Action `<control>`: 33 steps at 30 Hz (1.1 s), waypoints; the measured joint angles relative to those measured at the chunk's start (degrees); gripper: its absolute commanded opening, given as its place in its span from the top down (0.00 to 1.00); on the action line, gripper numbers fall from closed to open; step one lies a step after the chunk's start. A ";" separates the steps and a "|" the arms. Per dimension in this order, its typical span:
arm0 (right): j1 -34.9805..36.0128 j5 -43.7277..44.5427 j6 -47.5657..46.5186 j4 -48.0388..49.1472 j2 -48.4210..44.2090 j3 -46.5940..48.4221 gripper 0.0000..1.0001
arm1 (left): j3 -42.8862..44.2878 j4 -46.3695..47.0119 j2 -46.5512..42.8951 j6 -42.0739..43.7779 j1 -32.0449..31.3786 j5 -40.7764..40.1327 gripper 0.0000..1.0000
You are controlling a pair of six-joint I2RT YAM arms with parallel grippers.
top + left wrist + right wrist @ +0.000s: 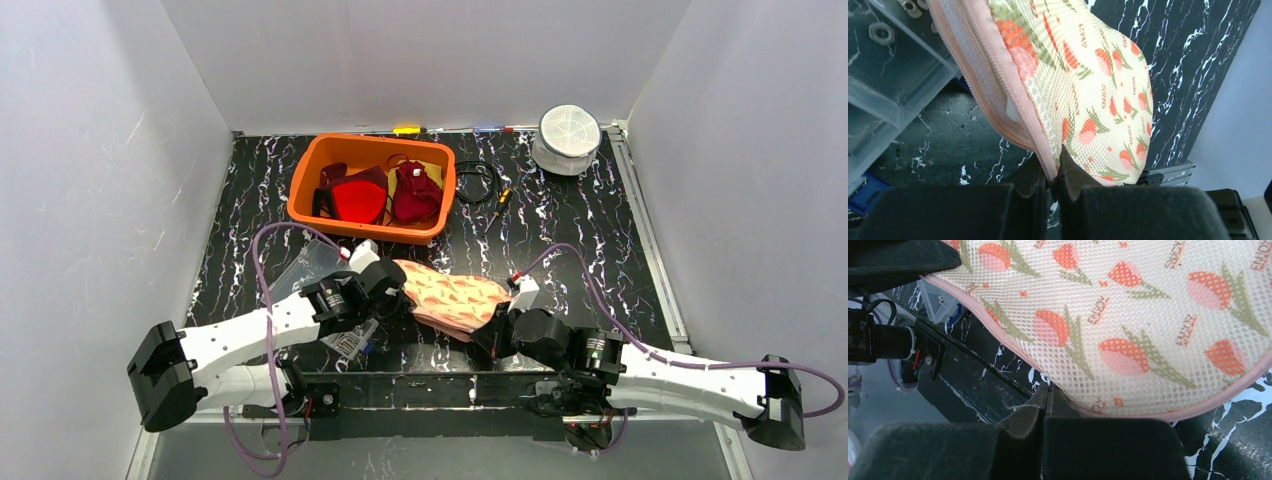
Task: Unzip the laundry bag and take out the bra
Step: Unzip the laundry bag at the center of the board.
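Pinching opposite rims of the laundry bag (455, 300), left tool (1055, 175) and right tool (1047, 392), both clamped.

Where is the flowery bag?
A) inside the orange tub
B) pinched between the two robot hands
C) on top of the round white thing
B: the left gripper and the right gripper each pinch an edge of the flowery bag.

Orange bin (372, 229) far centre; black cable (478, 183) just beside; white round container (567, 138) far right.
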 measured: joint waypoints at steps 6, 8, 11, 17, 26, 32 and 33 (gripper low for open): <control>0.00 0.31 0.24 -0.35 -0.52 -0.28 0.99 | 0.02 2.97 3.58 7.23 6.93 7.06 1.00; 0.00 0.15 0.11 -0.35 -0.46 -0.57 0.99 | 0.07 3.45 4.74 9.22 8.07 8.79 0.95; 0.00 -0.13 -0.22 -0.24 0.00 -0.70 0.99 | 0.11 4.00 5.01 11.52 8.59 10.60 0.74; 0.00 -1.20 -1.29 1.79 3.04 -0.76 0.99 | -0.39 4.55 2.56 12.94 8.72 14.75 0.30; 0.00 -3.21 -2.36 6.78 7.52 -0.76 0.99 | -6.60 4.31 -7.02 6.84 3.15 16.76 0.18; 0.00 -5.33 -3.04 11.61 11.58 -0.76 0.99 | -5.88 6.25 -3.13 2.86 -2.82 14.32 0.17; 0.00 -5.73 -3.17 12.28 12.07 -0.76 0.99 | -5.86 6.84 -2.12 2.34 -2.97 13.94 0.17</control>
